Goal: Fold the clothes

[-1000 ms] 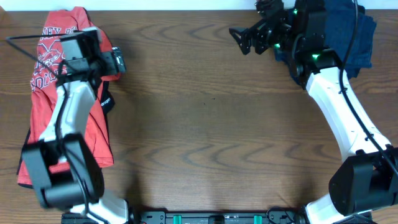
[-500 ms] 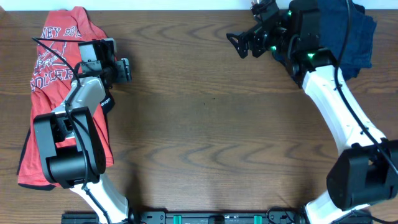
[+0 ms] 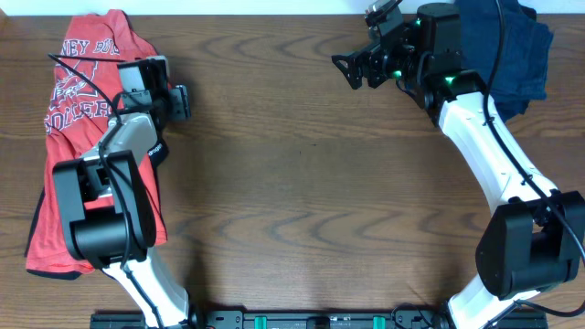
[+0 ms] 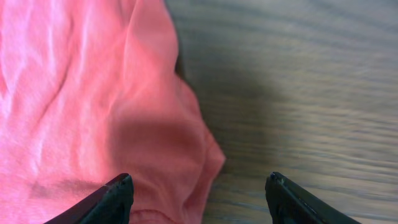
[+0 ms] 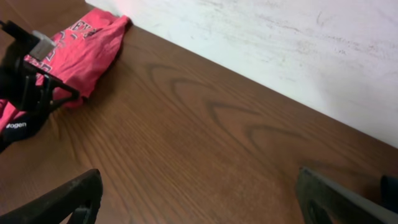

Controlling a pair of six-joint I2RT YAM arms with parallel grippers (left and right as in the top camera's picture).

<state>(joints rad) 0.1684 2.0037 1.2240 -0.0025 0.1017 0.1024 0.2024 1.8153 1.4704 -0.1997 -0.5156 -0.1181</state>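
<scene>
Lying on the left side of the brown table (image 3: pixel 302 183), the coral-red T-shirt (image 3: pixel 96 41) is showing white and dark letters on its chest. The arm is hiding part of them, so I am only reading pieces like "EY BO" and "OLLEG" in the overhead view. A black top (image 5: pixel 7 138) is peeking out at the shirt's right edge, and its small white label (image 5: pixel 17 125) is showing letters ending in "ogen". The left gripper (image 4: pixel 199 198) is hanging over the shirt's edge and the bare wood with its fingers spread wide, pinching nothing. The right gripper (image 5: pixel 199 199) is hanging over the far right part of the table, also spread wide and holding nothing. A dark blue cloth (image 3: pixel 521 55) is lying in the far right corner by the white wall (image 5: pixel 298 37).
</scene>
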